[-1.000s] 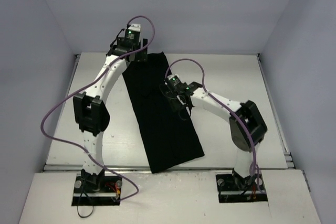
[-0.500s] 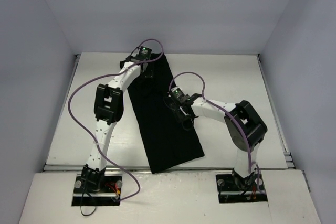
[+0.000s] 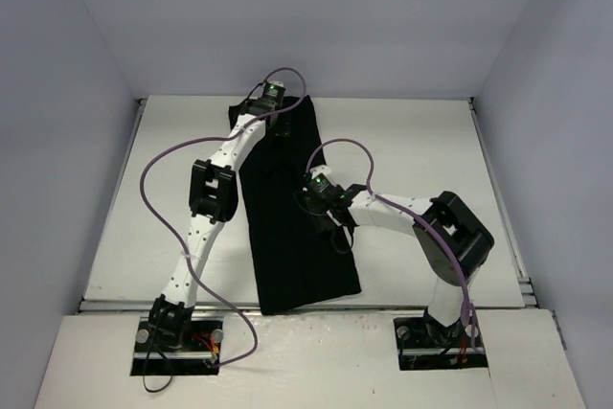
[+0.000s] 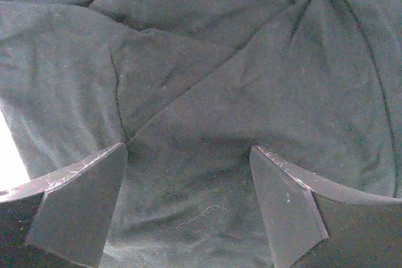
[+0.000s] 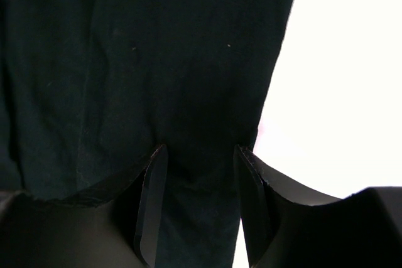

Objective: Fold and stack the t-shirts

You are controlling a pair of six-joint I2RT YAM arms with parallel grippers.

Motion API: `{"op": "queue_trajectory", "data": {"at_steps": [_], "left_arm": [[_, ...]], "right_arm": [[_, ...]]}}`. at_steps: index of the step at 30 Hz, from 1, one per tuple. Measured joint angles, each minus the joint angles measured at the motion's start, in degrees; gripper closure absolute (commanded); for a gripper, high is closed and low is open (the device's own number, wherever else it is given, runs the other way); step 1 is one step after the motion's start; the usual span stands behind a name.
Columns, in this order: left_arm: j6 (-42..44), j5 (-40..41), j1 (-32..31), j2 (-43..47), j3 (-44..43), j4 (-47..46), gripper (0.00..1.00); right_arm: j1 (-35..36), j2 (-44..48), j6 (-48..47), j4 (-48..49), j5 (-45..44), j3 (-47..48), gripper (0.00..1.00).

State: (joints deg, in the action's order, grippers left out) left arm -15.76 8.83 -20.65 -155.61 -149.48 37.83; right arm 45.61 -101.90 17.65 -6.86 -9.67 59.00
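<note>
Hovering over the t-shirt [image 3: 283, 237], my left gripper [image 4: 188, 150] gaped wide, my right gripper [image 5: 200, 149] stood narrower; folding likely needed a pinch next.

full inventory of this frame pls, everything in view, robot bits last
t-shirt: 1, black, folded into a long strip lying from the table's far centre to its near edge
table: 1, white, under the shirt and both arms
walls: 3, pale grey, left, back and right of the table
cables: 2, purple, one looping along each arm
left arm: 1, white with black joints, reaching to the shirt's far end
right arm: 1, white with black joints, reaching to the shirt's middle
left claw: 1, black, open over wrinkled cloth
right claw: 1, black, at the shirt's right edge; grip unclear
</note>
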Motion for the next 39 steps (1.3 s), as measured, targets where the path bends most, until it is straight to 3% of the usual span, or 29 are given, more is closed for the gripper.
{"op": "queue_trajectory", "data": {"at_steps": [9, 14, 19, 25, 30, 33, 39], "left_arm": [[0.07, -4.15, -1.43, -2.38, -3.21, -2.19, 0.20], [0.69, -4.26, -1.46, -0.13, -0.18, -2.36, 0.19], [2.54, -2.19, -1.15, 13.13, 13.13, -0.25, 0.19], [3.19, -1.17, -0.61, 39.21, 30.02, -2.06, 0.19], [0.19, -1.50, -1.05, 58.99, 49.40, -3.14, 0.19], [-2.60, -1.46, -2.02, 61.55, 56.81, -3.10, 0.19], [-7.56, -1.68, -3.36, 55.45, 68.59, -1.76, 0.20]], "right_arm": [[2.90, 0.02, 3.85, 0.29, -0.01, 0.03, 0.56], [2.02, 0.16, 3.15, -2.79, 0.08, 1.87, 0.54], [-1.09, 3.77, 1.22, -5.16, 0.03, 5.43, 0.53], [-6.82, 7.55, -0.15, -5.55, -0.04, 8.95, 0.53], [-10.21, 6.75, 0.09, -6.61, 0.46, 9.24, 0.53], [-10.64, 4.45, 0.09, -7.11, 1.29, 10.52, 0.53], [-10.82, -0.40, 0.14, -6.98, 2.67, 12.43, 0.53]]}}
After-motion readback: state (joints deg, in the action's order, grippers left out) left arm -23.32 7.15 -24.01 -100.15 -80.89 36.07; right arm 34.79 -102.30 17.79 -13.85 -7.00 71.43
